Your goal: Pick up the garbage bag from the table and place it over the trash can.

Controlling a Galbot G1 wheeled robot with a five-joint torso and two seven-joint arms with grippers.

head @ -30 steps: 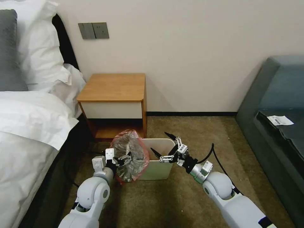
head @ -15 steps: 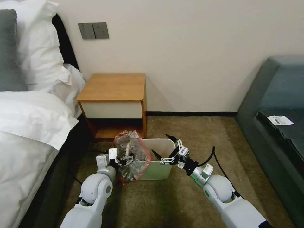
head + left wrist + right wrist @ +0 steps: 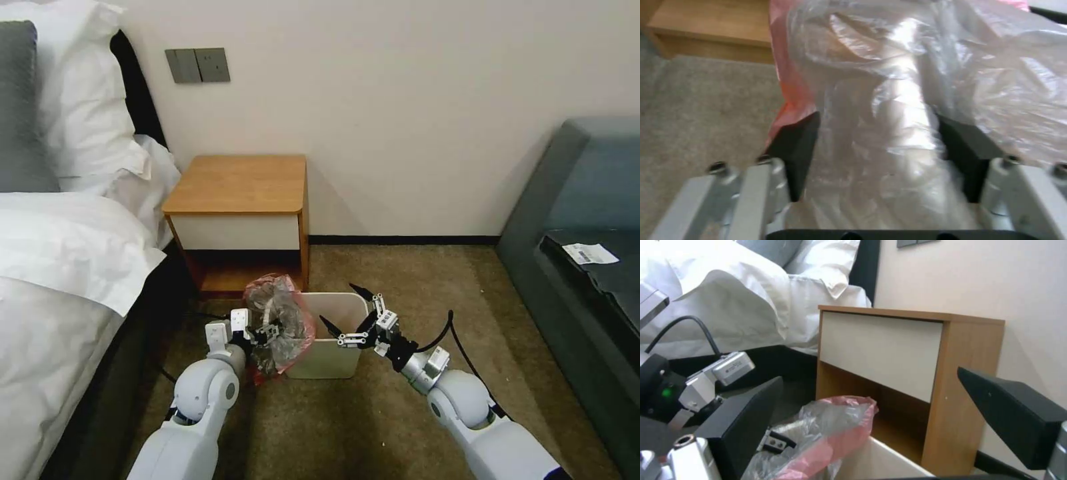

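1. Jaws first, from the head view: the left gripper (image 3: 267, 331), low and left of centre, is still closing on the garbage bag (image 3: 279, 323), while the right gripper (image 3: 343, 313) is spread wide with nothing between its fingers, poised over the right part of the trash can (image 3: 330, 353). Compared with a second ago, the bag's mouth has narrowed only slightly, and the left arm has moved it slightly right, so it now hangs over the can's left rim. The right gripper has barely shifted. The table (image 3: 237, 183) above centre still carries nothing. My judgement: the grip must finish closing before the bag can be set over the rim.

2. Left wrist view: crinkled plastic (image 3: 889, 100) fills the centre, bunched between the two dark fingers (image 3: 795, 146), with the pink edge at upper left and carpet (image 3: 693, 110) at left.

3. Right wrist view: the right gripper's dark fingers (image 3: 742, 426) stand far apart at the lower corners; between them the bag (image 3: 826, 430) sits bottom centre, lapping the can's pale rim (image 3: 889, 456), with the nightstand behind.
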